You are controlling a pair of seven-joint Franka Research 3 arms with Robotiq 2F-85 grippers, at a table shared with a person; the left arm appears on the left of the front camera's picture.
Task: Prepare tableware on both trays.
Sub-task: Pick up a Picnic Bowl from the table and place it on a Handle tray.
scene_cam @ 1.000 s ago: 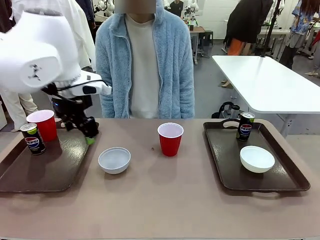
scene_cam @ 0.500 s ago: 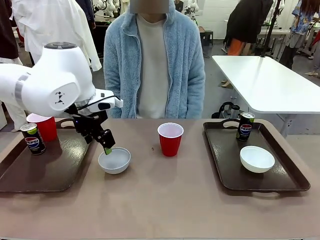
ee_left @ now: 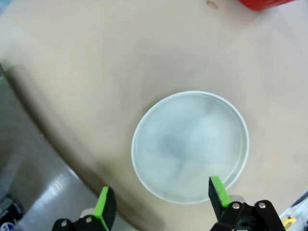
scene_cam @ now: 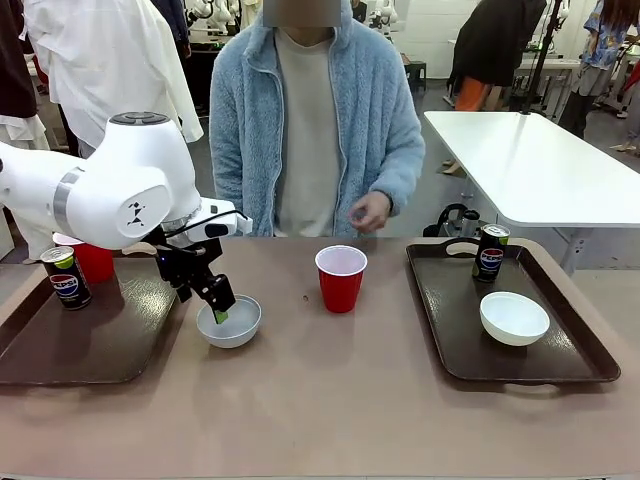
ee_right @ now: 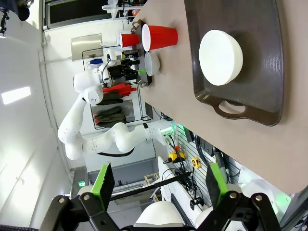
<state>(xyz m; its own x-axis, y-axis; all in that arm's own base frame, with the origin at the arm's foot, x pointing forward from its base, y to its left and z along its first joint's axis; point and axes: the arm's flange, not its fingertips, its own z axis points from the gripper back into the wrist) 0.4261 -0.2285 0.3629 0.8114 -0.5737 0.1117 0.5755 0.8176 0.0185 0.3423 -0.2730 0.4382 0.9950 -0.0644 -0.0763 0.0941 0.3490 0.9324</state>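
Note:
My left gripper (scene_cam: 219, 306) hangs open just above the white bowl (scene_cam: 229, 321) that sits on the table between the trays. In the left wrist view its green fingertips (ee_left: 105, 210) straddle the near rim of that bowl (ee_left: 191, 144) without holding it. The left tray (scene_cam: 80, 335) carries a Pepsi can (scene_cam: 65, 277) and a red cup (scene_cam: 95, 262). A second red cup (scene_cam: 341, 278) stands on the table at the centre. The right tray (scene_cam: 455, 330) holds a can (scene_cam: 491, 252) and a white bowl (scene_cam: 514, 318). My right gripper (ee_right: 160, 183) is open and empty, well off the right tray (ee_right: 260, 62).
A person in a light blue fleece stands at the far side, one hand (scene_cam: 370, 212) raised above the table edge behind the centre cup. A small dark speck (scene_cam: 306, 297) lies on the table. Bare table stretches along the near edge.
My left arm has swung right from over the left tray and come down over the bowl on the table. The person's hand has come up into view.

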